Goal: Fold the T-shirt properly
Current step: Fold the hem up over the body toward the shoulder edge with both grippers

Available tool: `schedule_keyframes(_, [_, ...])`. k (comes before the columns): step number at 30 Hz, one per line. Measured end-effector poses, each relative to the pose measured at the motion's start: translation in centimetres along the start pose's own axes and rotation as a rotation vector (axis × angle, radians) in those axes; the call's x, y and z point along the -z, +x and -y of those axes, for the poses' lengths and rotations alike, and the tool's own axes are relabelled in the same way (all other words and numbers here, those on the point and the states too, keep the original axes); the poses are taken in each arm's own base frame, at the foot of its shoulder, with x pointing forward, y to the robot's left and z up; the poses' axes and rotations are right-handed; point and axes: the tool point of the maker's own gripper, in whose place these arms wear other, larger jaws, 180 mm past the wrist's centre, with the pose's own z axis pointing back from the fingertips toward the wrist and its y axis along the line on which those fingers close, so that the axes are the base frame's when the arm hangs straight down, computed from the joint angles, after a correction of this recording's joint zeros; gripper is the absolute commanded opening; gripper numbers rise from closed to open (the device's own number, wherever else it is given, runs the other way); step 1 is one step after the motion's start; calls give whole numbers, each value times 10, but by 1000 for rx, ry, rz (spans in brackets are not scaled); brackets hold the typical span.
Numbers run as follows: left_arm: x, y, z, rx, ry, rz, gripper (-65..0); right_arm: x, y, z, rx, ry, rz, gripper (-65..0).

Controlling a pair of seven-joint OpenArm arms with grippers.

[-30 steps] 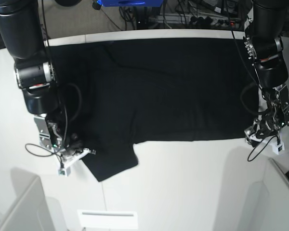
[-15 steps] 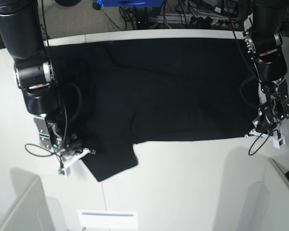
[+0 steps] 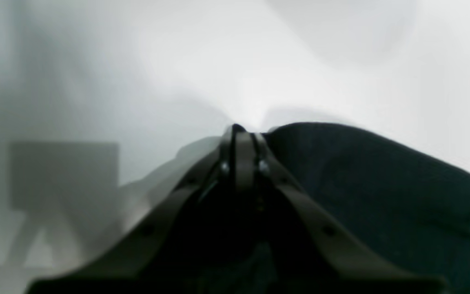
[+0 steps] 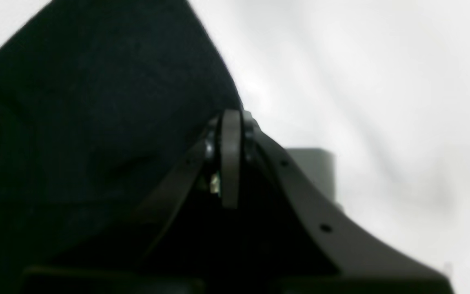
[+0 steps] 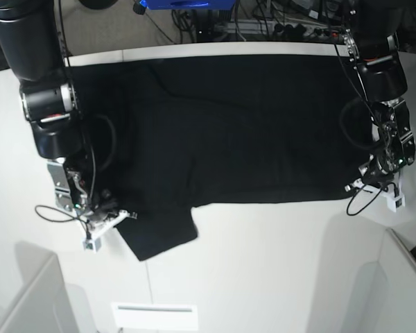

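base view had the big black cloth t-shirt (image 5: 236, 125) spread flat across the white table (image 5: 263, 277). left gripper (image 5: 366, 183) pinched its hem corner, right gripper (image 5: 118, 216) clamped the sleeve edge.

Both arms reach down low, the left gripper (image 3: 243, 132) and the right gripper (image 4: 231, 116) each clamped tight.

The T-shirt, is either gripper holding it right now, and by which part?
Both are. The left gripper is shut on the T-shirt at its near hem corner; the right gripper is shut on its edge beside the near sleeve.
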Motion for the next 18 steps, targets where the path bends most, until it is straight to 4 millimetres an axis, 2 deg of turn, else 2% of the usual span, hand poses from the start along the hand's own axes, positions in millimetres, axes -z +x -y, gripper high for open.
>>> schedule_keyframes(4, [-15, 24, 9, 44, -18, 90, -650, -12, 0, 7, 10, 8, 36, -650])
schedule_keyframes(10, [-27, 9, 22, -7, -101, 93, -650, -32, 8, 17, 117, 23, 64, -650])
schedule_keyframes(14, [-38, 11, 35, -44, -173, 118, -650, -43, 13, 10, 107, 46, 79, -650])
schedule_keyframes(18, [-57, 14, 32, -39, -178, 163, -650, -54, 16, 7, 112, 60, 95, -650])
